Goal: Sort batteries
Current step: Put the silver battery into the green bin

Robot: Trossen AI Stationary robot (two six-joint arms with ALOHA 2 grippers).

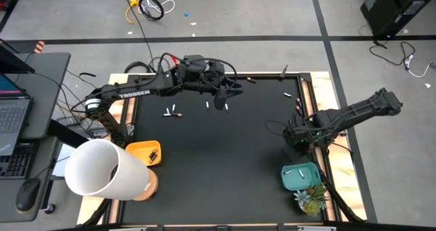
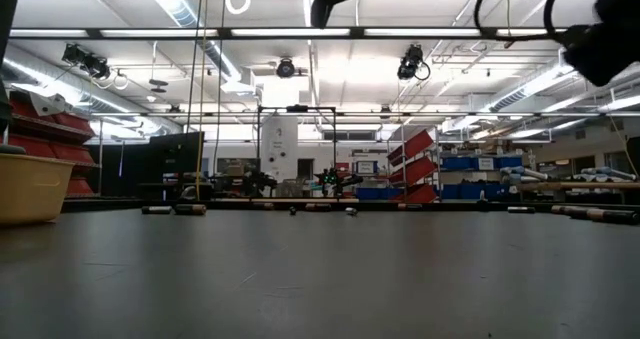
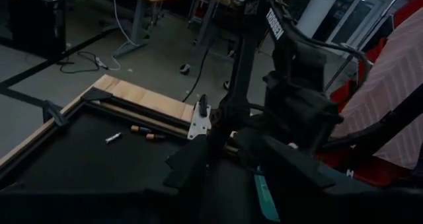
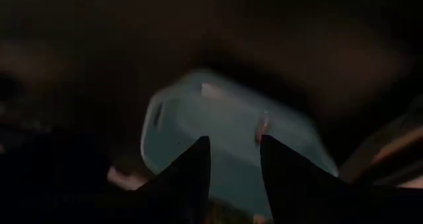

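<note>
High view, left arm: the left gripper (image 1: 225,97) is raised over the far middle of the black mat (image 1: 225,163); I cannot tell here how its fingers stand.
High view, batteries: loose batteries (image 1: 173,112) lie on the mat under and near this arm, others (image 1: 287,95) toward the far right corner.
High view, containers: a teal bin (image 1: 300,177) at the near right has two white batteries inside; a yellow bin (image 1: 144,153) at the near left.
High view, right arm: the right gripper (image 1: 297,137) is just beside the teal bin.
Low view: small batteries (image 2: 172,209) lie in a row far across the mat; the yellow bin (image 2: 30,187) is at the edge.
Left wrist view: three batteries (image 3: 135,133) near the wooden border (image 3: 142,100); own fingers not clear.
Right wrist view: the fingers (image 4: 190,168) stand apart with nothing between, above the teal bin (image 4: 225,145).
Handling, my judgement: the batteries are light, stiff, smooth and roll easily; take one across the middle of its body.
</note>
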